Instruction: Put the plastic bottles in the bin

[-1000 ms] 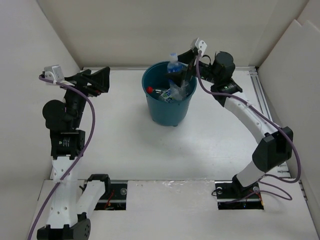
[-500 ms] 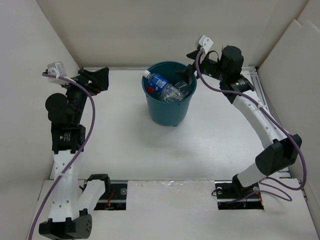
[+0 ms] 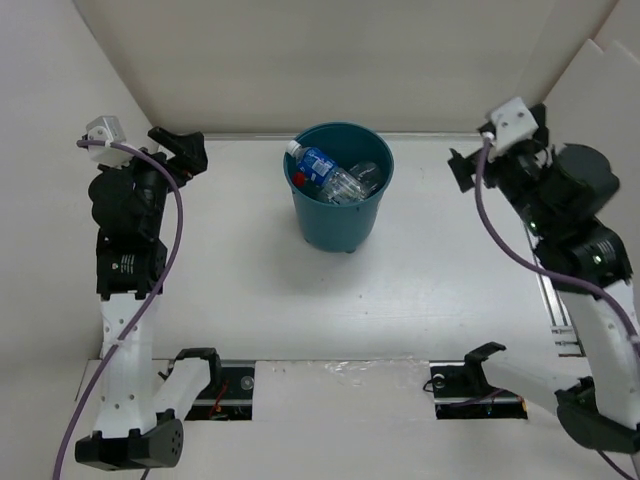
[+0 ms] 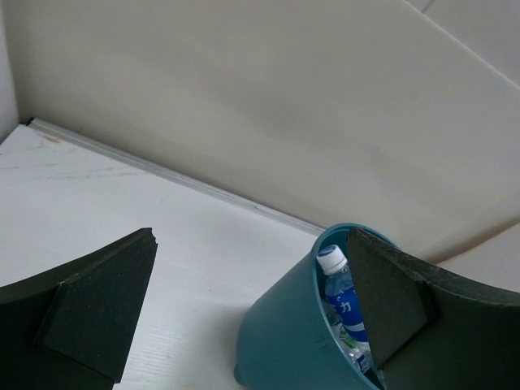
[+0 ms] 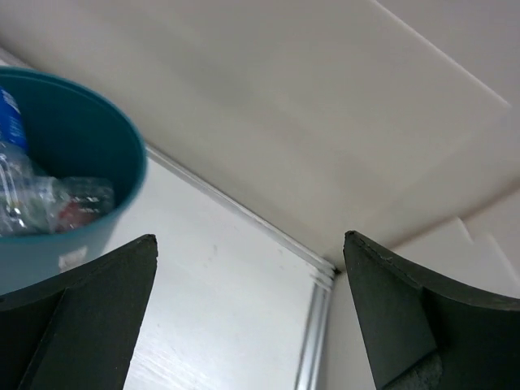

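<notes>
The teal bin stands upright at the back middle of the table. Plastic bottles lie inside it: a clear one with a blue label and white cap on top, and other clear ones beneath. The left wrist view shows the bin and the blue-labelled bottle in it. The right wrist view shows the bin's rim and crumpled clear bottles inside. My left gripper is open and empty, far left of the bin. My right gripper is open and empty, right of the bin.
White walls enclose the table on three sides. A metal rail runs along the right edge, and another rail runs along the back wall. The arm bases sit at the near edge.
My right gripper has let a bottle drop into the bin and pulled back to the right, away from the rim. My left arm has drawn back slightly to the left.
</notes>
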You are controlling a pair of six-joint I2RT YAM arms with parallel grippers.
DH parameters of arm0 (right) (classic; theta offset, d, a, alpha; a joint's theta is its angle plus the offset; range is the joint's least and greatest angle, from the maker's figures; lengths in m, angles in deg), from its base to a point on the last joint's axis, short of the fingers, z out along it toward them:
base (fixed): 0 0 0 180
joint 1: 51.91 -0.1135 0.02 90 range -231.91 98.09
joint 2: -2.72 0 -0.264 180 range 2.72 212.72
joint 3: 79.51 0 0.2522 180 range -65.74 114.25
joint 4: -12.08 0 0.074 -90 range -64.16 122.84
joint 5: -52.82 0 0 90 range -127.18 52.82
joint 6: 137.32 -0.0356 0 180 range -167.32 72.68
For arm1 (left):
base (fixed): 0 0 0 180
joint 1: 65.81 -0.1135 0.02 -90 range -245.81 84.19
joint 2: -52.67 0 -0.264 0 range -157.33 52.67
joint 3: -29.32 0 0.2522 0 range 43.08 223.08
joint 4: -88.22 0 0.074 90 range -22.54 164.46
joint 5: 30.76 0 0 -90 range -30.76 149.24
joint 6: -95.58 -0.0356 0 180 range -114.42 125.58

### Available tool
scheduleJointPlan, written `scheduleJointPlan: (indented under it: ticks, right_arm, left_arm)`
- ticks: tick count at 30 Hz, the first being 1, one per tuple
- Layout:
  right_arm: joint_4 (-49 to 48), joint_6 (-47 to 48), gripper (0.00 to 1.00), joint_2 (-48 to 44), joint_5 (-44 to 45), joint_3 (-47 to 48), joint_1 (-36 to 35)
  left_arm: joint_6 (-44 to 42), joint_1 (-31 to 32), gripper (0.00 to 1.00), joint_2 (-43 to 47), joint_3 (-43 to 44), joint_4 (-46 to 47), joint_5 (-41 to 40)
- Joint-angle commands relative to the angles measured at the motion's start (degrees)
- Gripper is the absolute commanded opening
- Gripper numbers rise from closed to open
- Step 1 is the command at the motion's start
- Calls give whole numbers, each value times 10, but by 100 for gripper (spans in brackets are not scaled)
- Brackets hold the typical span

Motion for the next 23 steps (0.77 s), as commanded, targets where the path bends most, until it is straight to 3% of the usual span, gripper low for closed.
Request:
scheduleJointPlan:
  ticks: [1,5,12,23]
  right_arm:
    - [84,25,100,-63,109,7,-3]
    - [114,25,100,-135,137,-15,-8]
    - [157,25,100,-231,181,-52,-36]
    - [176,20,100,-264,216,-78,-75]
  left_arm:
    - [-11,-2,100,4,32,-36,-51]
    - [-16,-2,100,40,21,-70,-104]
    - [-27,-2,100,57,-35,-83,-83]
    - [-27,-2,100,78,-66,-77,-64]
